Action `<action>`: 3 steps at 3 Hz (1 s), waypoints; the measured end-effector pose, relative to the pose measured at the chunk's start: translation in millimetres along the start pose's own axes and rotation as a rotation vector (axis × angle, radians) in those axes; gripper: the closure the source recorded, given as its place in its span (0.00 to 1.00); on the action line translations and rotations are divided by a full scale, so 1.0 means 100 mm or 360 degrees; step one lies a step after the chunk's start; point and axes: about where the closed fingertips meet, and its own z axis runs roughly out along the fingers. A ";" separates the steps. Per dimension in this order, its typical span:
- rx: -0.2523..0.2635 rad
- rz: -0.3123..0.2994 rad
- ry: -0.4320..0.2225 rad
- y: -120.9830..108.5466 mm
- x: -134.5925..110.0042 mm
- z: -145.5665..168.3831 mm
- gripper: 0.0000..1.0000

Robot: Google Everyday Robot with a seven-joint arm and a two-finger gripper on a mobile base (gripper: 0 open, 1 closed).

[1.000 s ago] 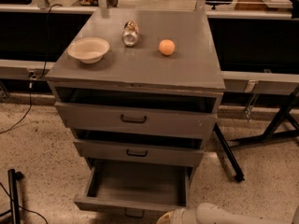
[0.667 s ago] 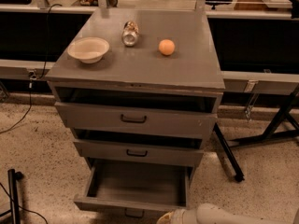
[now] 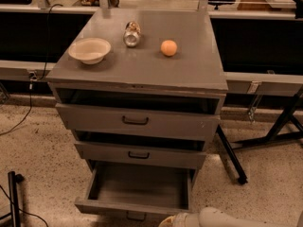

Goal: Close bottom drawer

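White and rounded, the robot's arm enters at the lower right edge of the camera view, and the gripper at its end sits at the very bottom of the frame, low over the speckled floor. Whether the gripper is spread or pressed together cannot be told.

Just to its left and slightly beyond it is the bottom drawer, pulled well out of the grey cabinet, its shallow box open to view. Its small dark bar handle lies close beside the gripper; contact cannot be made out.

Above, the middle drawer and the top drawer each show a dark gap over the front panel.

Farther back, on the cabinet top, stand a pale bowl at the left, a silvery can on its side in the middle, and an orange to the right, all apart from each other.
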 end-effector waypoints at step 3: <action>0.0132 0.0063 -0.0315 -0.22 0.28 0.42 1.00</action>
